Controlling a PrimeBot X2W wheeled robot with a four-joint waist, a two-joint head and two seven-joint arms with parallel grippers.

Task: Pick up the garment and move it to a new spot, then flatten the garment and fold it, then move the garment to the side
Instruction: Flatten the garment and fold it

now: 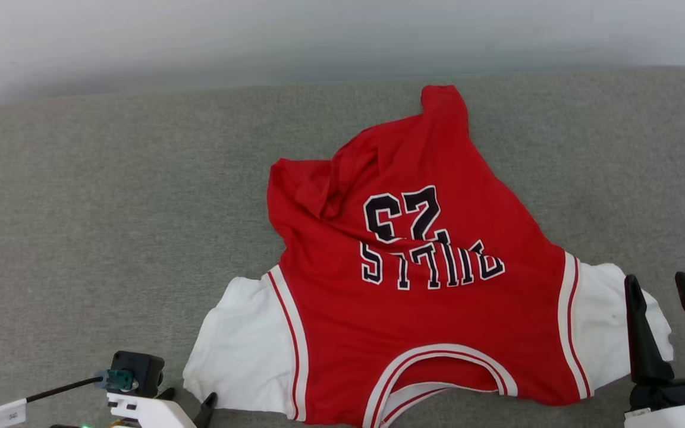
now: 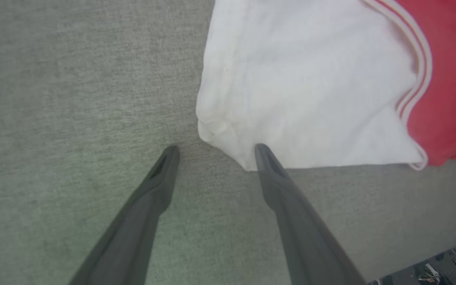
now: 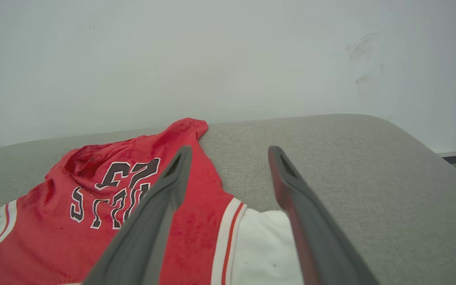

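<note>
Garment [image 1: 414, 321] on grey cushion [image 1: 93, 208], white wall [image 1: 319, 35] behind, black cable [image 1: 51, 392] nearby

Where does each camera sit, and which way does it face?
Head view: on the robot's head, facing forward and down at the red sports jersey with white sleeves on the grey fabric surface; left tool and right tool at the bottom corners.
Left wrist view: on the left arm, looking down along its open fingers at a white sleeve.
Right wrist view: on the right arm, looking nearly level past its fingers, across the jersey, toward the pale wall.
Shared: head and right wrist views both show the number 23.
</note>
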